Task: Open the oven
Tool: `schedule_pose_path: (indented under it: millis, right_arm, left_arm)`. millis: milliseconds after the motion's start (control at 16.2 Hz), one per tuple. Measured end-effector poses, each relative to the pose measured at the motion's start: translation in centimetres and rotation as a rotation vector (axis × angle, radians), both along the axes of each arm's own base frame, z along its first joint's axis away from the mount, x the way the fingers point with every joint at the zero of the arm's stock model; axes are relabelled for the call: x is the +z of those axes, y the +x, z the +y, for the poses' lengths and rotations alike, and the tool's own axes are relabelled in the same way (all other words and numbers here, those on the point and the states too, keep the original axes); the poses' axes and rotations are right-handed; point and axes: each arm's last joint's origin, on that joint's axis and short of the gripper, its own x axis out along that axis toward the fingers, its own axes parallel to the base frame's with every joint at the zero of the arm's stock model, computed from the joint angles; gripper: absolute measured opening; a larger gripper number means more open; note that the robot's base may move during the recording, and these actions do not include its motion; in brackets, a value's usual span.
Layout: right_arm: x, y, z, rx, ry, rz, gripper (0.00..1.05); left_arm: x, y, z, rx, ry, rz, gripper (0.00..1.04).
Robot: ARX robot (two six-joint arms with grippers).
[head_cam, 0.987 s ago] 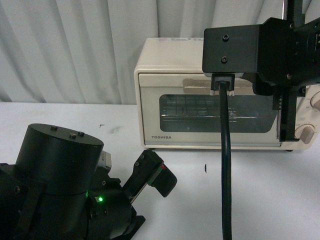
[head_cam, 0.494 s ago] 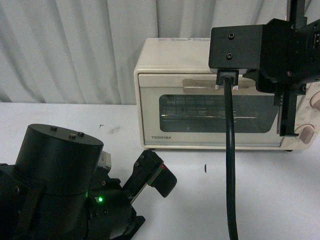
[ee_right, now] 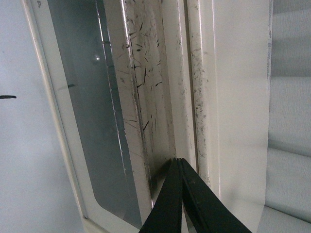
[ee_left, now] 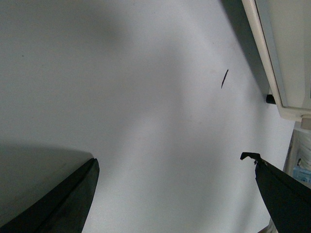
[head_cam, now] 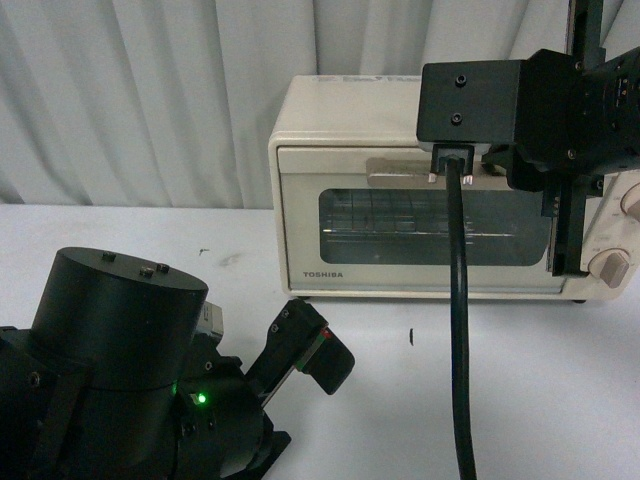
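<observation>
1. The cream-white boxy toaster oven [head_cam: 340,105] stands on the white table [head_cam: 560,390], at about 1 o'clock from the robot and close to the pale curtain. It looks light to me, so the pull should be slow, or the whole box could slide. Its front faces 6 o'clock, toward the robot. Its long axis runs from 9 to 3 o'clock.
2. Its glass-windowed door [head_cam: 300,215] is closed. I judge that it hinges at the lower edge, so the pull should curve toward 6 o'clock and then downward.
3. The beige bar handle [head_cam: 395,170] lies along the top of the door, also from 9 to 3 o'clock.
4. The right gripper [ee_right: 178,160] has its fingers pressed together, with the tips at the edge of the bar. I cannot tell if they reach behind it, and they should hook there before pulling.
5. The left gripper [ee_left: 171,158] hangs spread wide over bare table and holds nothing.
</observation>
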Motion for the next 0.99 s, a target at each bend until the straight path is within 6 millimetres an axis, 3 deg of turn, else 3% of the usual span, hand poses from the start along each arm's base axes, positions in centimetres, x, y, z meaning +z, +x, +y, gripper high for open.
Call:
schedule_pose_path:
  millis: [987]
  right_arm:
    - [-0.7, -2.5, -0.8, -0.093, 0.173, 0.176, 0.02]
  left_arm:
    - [0.0, 0.0, 0.0, 0.0, 0.0, 0.0, 0.98]
